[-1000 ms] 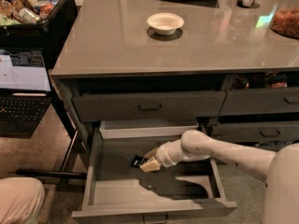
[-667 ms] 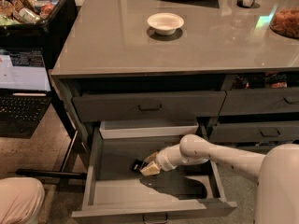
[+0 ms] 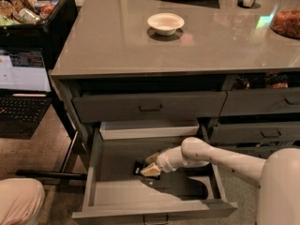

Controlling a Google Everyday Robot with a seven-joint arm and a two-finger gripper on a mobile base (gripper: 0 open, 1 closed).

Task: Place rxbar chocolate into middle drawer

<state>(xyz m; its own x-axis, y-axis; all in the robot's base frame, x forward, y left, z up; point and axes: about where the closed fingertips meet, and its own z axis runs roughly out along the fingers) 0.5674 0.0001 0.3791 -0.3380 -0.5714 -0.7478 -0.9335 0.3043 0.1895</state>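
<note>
Drawer (image 3: 110,193): pulled out wide, with its grey floor open to view.
Bar (image 3: 138,168): a small dark shape low inside the drawer, a little left of the floor's centre and right at the gripper's tip. It lies on the floor.
Done: the bar is within the drawer's walls, so the carrying part looks finished.
Left: lifting the arm clear of the drawer. The task does not ask for the drawer to be shut.
Gripper (image 3: 149,166): down inside the drawer near its middle, touching or just beside the bar.
Grip: open and free of the bar.
Arm (image 3: 220,158): enters over the drawer's right wall and slants down and leftward, with the wrist tipped toward the floor.
Nearby: a white tray (image 3: 149,129) sits just above the drawer's back edge, and a white bowl (image 3: 165,22) stands on the counter well above the drawer.
</note>
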